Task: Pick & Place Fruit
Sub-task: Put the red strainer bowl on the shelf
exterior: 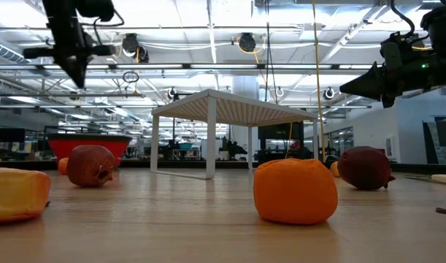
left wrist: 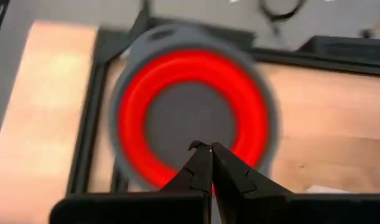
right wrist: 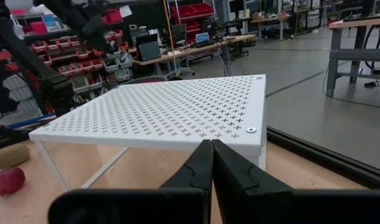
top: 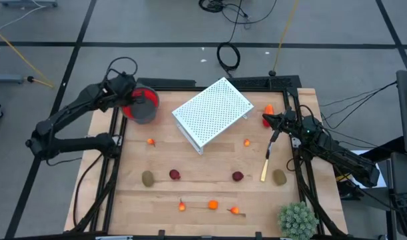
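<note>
Small toy fruit lies scattered on the wooden table: two olive-brown ovals (top: 147, 178) (top: 279, 177), two dark red balls (top: 174, 175) (top: 238, 176), several tiny orange pieces such as one (top: 212, 205) near the front edge, and a red-orange piece (top: 268, 110) behind the right gripper. My left gripper (left wrist: 208, 149) hangs shut and empty above the red-lined grey bowl (left wrist: 190, 112) at the table's far left (top: 142, 103). My right gripper (right wrist: 209, 144) is shut and empty too. It is held level in the air (top: 266, 121), pointing at the white perforated shelf (right wrist: 158, 112).
The white perforated shelf (top: 213, 112) stands on legs at the table's far middle. A pale yellow stick (top: 266, 163) lies near the right oval. A spiky green plant ball (top: 298, 219) sits at the near right corner. Black frame rails (top: 113, 153) run along the table's sides.
</note>
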### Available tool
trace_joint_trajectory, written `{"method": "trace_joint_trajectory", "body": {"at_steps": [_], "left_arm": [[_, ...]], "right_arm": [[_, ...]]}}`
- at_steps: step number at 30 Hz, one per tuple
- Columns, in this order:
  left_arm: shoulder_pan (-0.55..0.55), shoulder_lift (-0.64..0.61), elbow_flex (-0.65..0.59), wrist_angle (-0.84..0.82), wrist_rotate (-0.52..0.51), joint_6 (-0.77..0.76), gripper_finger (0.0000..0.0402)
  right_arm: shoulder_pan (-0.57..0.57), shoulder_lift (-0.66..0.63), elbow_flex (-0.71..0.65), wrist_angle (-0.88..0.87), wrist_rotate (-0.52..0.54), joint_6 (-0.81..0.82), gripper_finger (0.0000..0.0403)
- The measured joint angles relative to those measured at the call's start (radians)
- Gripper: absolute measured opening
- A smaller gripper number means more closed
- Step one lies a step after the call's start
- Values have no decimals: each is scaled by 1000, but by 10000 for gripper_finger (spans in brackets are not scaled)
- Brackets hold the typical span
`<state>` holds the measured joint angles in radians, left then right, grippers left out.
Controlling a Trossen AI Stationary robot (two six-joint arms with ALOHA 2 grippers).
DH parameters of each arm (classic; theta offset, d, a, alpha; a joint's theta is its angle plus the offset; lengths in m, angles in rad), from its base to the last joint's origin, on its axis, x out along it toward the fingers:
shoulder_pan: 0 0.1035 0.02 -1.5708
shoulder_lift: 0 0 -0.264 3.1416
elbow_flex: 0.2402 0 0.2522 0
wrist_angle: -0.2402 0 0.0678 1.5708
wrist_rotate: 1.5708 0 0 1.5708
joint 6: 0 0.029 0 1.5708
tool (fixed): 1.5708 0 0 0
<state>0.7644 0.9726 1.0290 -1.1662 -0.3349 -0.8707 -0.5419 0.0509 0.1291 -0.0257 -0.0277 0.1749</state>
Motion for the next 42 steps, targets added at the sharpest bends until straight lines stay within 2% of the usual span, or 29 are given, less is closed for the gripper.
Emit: {"method": "trace_joint_trajectory", "body": {"at_steps": [4, 10, 21, 30, 36, 42], "left_arm": [[69, 0, 0, -114, 72, -95, 7], [144, 10, 0, -213, 72, -126, 7], [251, 55, 0, -212, -43, -207, 7], [345, 186, -1, -128, -43, -40, 7], [391, 256, -1, -32, 17, 82, 8], [437, 317, -1, -42, 57, 137, 8]], "right_arm": [[0, 0, 0, 0, 0, 0, 0], [0, 0, 0, 0, 0, 0, 0], [0, 0, 0, 0, 0, -3, 0], [0, 0, 0, 0, 0, -3, 0], [0, 0, 0, 0, 0, -3, 0], [0, 0, 0, 0, 0, -3, 0]]}}
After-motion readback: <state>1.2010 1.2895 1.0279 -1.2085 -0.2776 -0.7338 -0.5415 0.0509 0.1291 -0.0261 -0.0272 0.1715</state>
